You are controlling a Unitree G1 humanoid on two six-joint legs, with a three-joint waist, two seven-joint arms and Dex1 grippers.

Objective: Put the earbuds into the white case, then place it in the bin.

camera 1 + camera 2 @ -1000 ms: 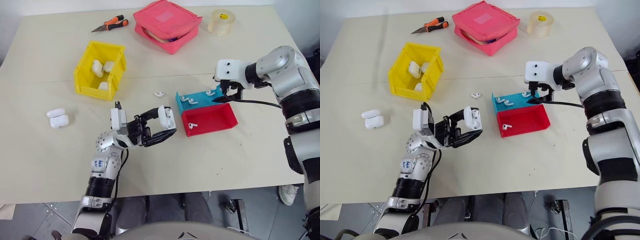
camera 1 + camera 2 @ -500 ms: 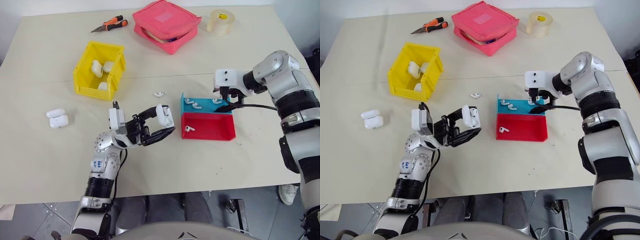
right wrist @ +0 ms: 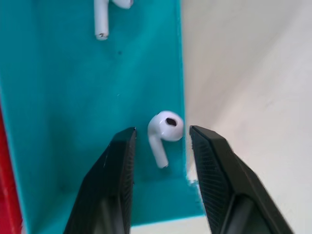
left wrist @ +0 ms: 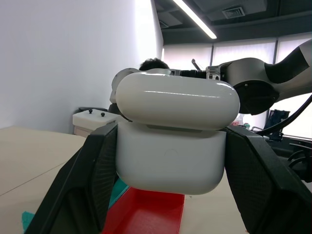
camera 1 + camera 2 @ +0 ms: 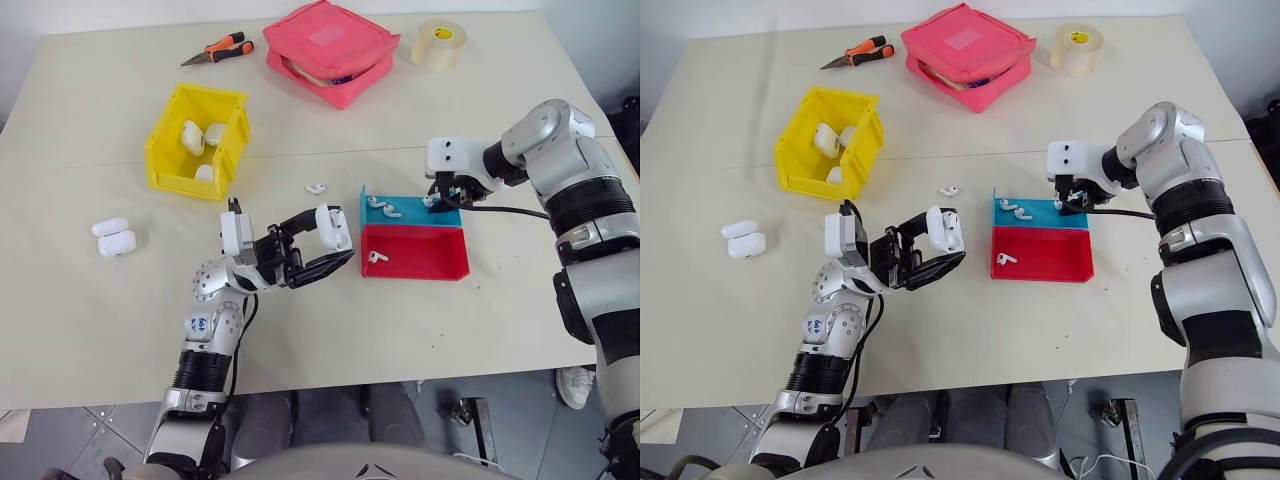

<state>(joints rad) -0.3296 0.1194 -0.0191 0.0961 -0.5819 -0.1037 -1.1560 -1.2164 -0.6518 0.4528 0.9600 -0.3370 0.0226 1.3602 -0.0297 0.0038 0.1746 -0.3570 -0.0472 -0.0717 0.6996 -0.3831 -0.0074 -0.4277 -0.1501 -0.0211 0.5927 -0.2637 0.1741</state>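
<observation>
Count: 5 loose earbuds – 3 in the blue tray [image 5: 405, 212] (one [image 3: 164, 130] by the R gripper, two [image 5: 386, 207] further along toward the L arm), 1 in the red tray [image 5: 430, 255] (earbud [image 5: 375, 257]), 1 on the table [image 5: 100, 110] (earbud [image 5: 317, 187]) between bin and blue tray. White cases: 1 held, 1 on the table [image 5: 113, 236], lid open, off to the outer side of the L arm, abt 3 in the yellow bin [image 5: 198, 139], beyond the L gripper. Also 1 pink pouch [image 5: 333, 50], 1 tape roll [image 5: 441, 43], 1 pliers w/ orange handles [image 5: 214, 50], all at the far side. No readable writing or brand seen anywhere. L gripper [image 5: 322, 248] closed on the white case [image 4: 173, 136], a finger on each side, lid partly raised, held above the table, well short of the bin. R gripper [image 3: 163, 146] tips down into the blue tray's end nearest the R arm, fingers part-open w/ the earbud lying between them, near the tray's wall; can't tell if they touch it.
</observation>
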